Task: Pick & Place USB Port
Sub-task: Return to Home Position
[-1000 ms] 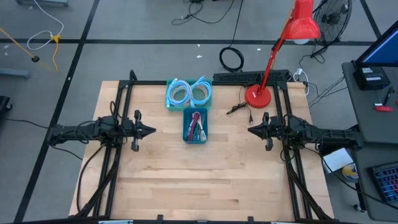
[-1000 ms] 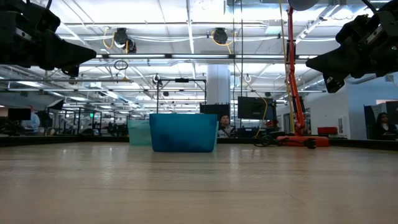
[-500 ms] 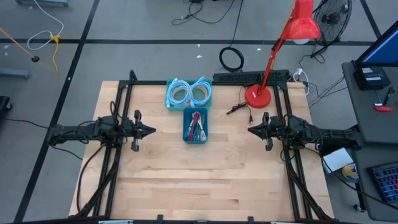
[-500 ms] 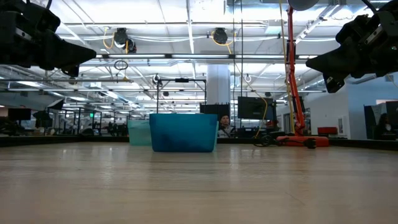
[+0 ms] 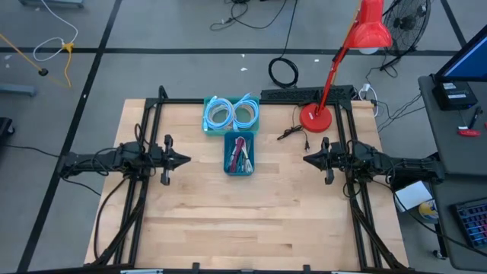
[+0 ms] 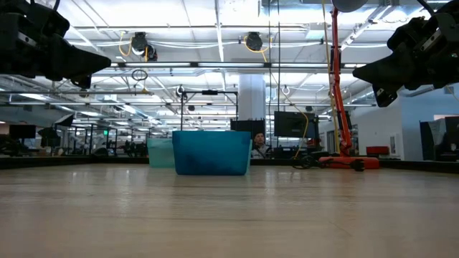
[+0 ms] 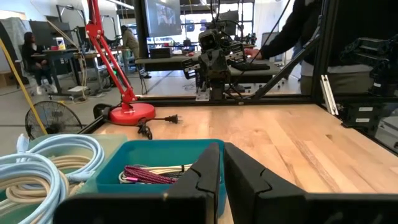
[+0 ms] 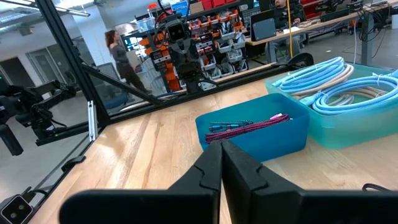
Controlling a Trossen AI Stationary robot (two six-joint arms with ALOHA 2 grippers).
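Wooden table (image 5: 251, 221): the blue bin (image 6: 211, 156) stands on it towards the far edge, about midway across. All positions below are given from this bin.

Left arm: lies level at the table's left side. The left gripper (image 5: 185, 160) is well apart from the bin on its left, raised off the table, fingers pressed together on nothing.

Right arm: mirrored on the right side. The right gripper (image 5: 307, 159) is well apart from the bin on its right, also raised, fingers clenched and empty.

Red desk lamp: its base (image 5: 315, 117) sits to the bin's far right.

Green bin (image 6: 159, 154): just beyond the blue bin, on the far side, touching or nearly so. It holds coiled light-blue cables (image 5: 232, 114).

USB cables (image 5: 240, 152): magenta and pale leads, lying inside the blue bin.

Black cord with plug (image 5: 293, 133): loose on the table, between the bin and the lamp base.
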